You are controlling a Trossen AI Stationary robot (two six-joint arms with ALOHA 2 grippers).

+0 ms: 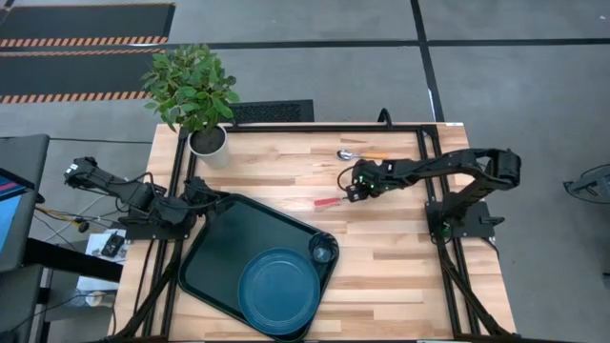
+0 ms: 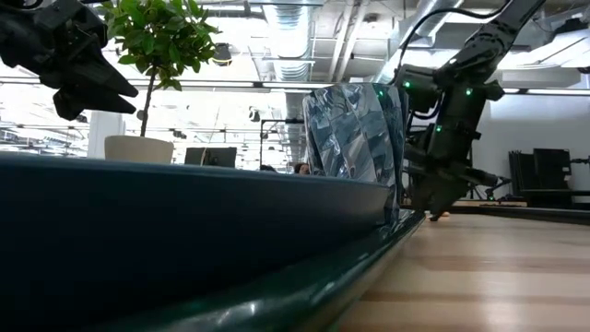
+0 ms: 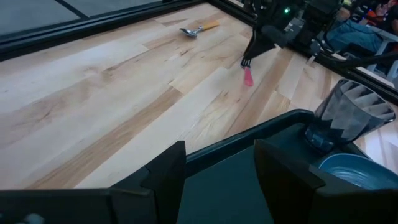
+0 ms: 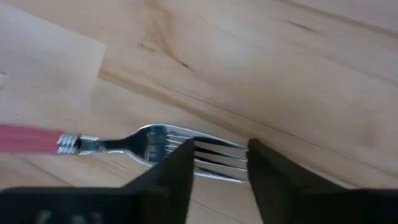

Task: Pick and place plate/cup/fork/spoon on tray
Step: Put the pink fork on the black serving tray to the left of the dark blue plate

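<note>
The pink-red-handled fork (image 1: pixel 328 201) lies on the wood table, its silver tines (image 4: pixel 214 158) toward the table's right. My right gripper (image 1: pixel 354 193) is open and points down over the tines. In the right wrist view (image 4: pixel 221 168) one finger stands in front of the tines' root and the other at their tips. The orange-handled spoon (image 1: pixel 357 153) lies on the table farther back. The blue plate (image 1: pixel 278 286) and the small cup (image 1: pixel 322 252) rest on the dark-green tray (image 1: pixel 214 257). My left gripper (image 1: pixel 212 200) is open and empty over the tray's far left corner.
A plant in a white pot (image 1: pixel 208 143) stands at the table's far left corner. Bare wood lies between the tray's right edge and the right arm's base (image 1: pixel 457 224). The black table frame (image 1: pixel 315 126) runs along the far edge.
</note>
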